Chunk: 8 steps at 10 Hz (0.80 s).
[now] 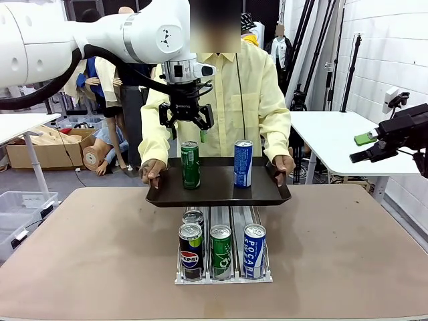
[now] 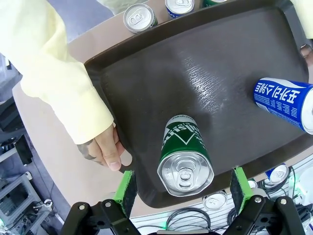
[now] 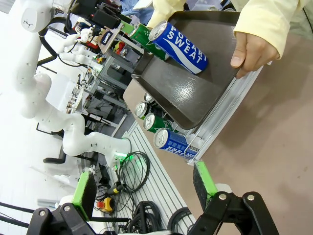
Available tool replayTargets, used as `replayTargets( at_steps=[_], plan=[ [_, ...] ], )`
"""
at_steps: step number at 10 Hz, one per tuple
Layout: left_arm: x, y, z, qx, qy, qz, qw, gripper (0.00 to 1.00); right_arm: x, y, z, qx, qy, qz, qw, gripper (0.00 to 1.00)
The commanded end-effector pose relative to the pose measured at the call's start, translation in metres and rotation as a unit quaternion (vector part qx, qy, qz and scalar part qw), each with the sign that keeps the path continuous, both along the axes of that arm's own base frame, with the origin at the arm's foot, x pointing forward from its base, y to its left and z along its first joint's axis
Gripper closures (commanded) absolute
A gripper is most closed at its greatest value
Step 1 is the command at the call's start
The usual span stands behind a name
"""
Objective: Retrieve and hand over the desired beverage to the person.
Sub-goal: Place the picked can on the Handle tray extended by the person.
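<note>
The person (image 1: 234, 93) in a pale-yellow shirt holds a dark tray (image 1: 218, 193) with both hands above the can rack. A green can (image 1: 190, 164) and a blue Pocari Sweat can (image 1: 243, 163) stand upright on the tray. My left gripper (image 1: 186, 124) hangs open just above the green can, not touching it. From the left wrist, the green can (image 2: 184, 156) sits between and beyond the green pads (image 2: 126, 188). My right gripper (image 1: 361, 148) is open at the far right, away from the table; its wrist view looks over the tray (image 3: 188, 93) and the blue can (image 3: 180, 41).
A clear rack (image 1: 223, 257) on the brown table (image 1: 348, 247) holds a Pepsi can (image 1: 190, 249), a green can (image 1: 221, 249) and a blue Pocari can (image 1: 254, 249), with another can behind. A white table (image 1: 334, 137) stands at the back right.
</note>
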<state>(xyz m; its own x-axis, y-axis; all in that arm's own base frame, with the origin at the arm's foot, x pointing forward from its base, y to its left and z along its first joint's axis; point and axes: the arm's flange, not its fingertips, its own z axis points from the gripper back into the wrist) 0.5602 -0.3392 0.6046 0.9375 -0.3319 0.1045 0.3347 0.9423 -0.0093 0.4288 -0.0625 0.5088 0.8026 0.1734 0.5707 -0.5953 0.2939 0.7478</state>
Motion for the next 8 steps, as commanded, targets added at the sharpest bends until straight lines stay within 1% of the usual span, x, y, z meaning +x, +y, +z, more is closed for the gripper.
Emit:
replayTargets(
  at_steps=[1, 8],
  plan=[
    [-0.0002, 0.0001, 0.0013, -0.001, -0.001, 0.006, 1.0, 0.0, 0.0006, 0.0007, 0.0009, 0.002, -0.002, -0.002, 1.0, 0.0],
    [0.0, 0.0, 0.0, 0.0, 0.0, 0.0, 1.0, 0.0, 0.0006, 0.0007, 0.0009, 0.002, -0.002, -0.002, 1.0, 0.0]
  ],
)
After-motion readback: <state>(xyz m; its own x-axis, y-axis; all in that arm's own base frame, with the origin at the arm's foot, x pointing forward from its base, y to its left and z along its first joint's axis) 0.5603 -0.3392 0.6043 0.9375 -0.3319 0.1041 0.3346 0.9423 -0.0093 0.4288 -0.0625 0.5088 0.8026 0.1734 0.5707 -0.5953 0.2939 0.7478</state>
